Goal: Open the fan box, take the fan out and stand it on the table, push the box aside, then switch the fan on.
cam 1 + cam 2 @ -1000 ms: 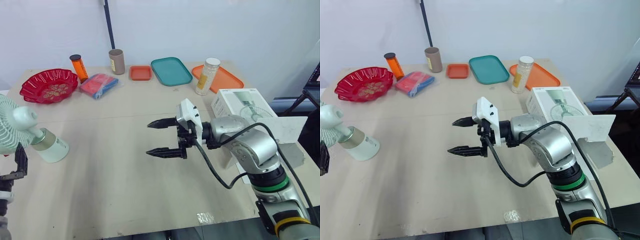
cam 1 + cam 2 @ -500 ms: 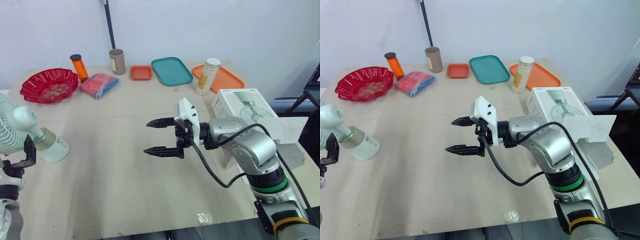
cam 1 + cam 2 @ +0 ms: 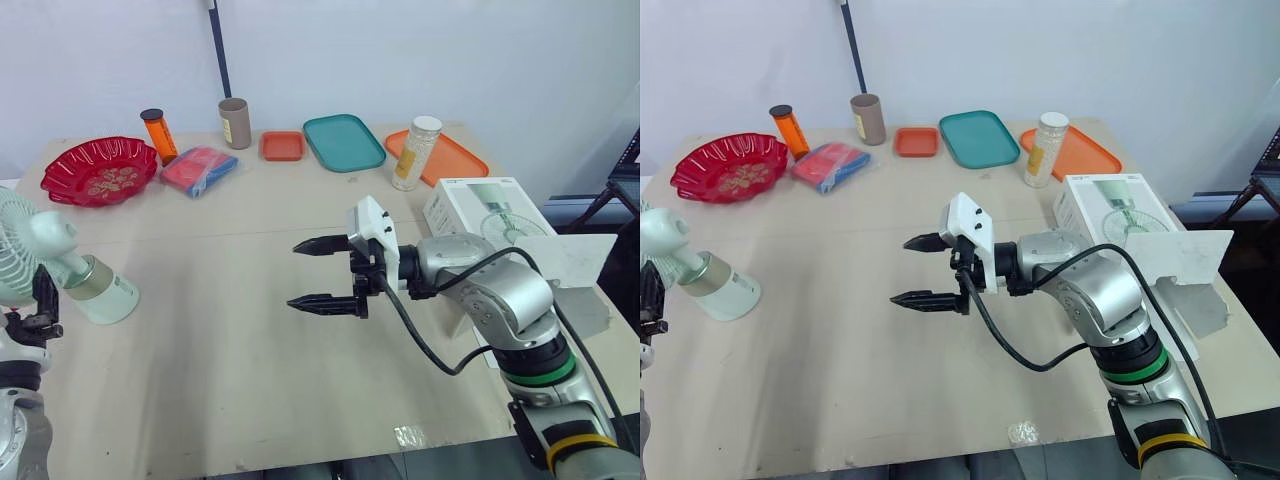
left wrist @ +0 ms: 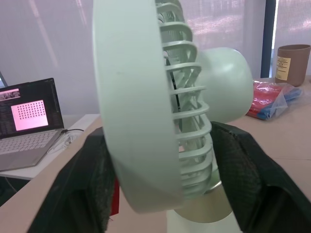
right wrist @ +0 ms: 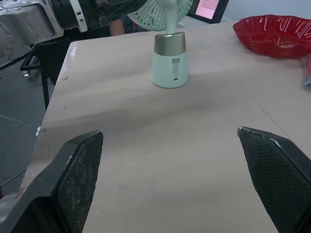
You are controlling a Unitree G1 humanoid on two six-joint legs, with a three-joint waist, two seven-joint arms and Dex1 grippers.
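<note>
Fan stands on the surface; open left tool has moved astride its head — switch-on remains; right tool open.

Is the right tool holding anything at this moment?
No, the right tool hangs open above the table with nothing in it.

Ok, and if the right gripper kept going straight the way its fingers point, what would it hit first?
Probably the fan: the right gripper is open, and its wrist view shows the fan's base ahead between the fingers, with bare table before it. It sits slightly off centre.
</note>
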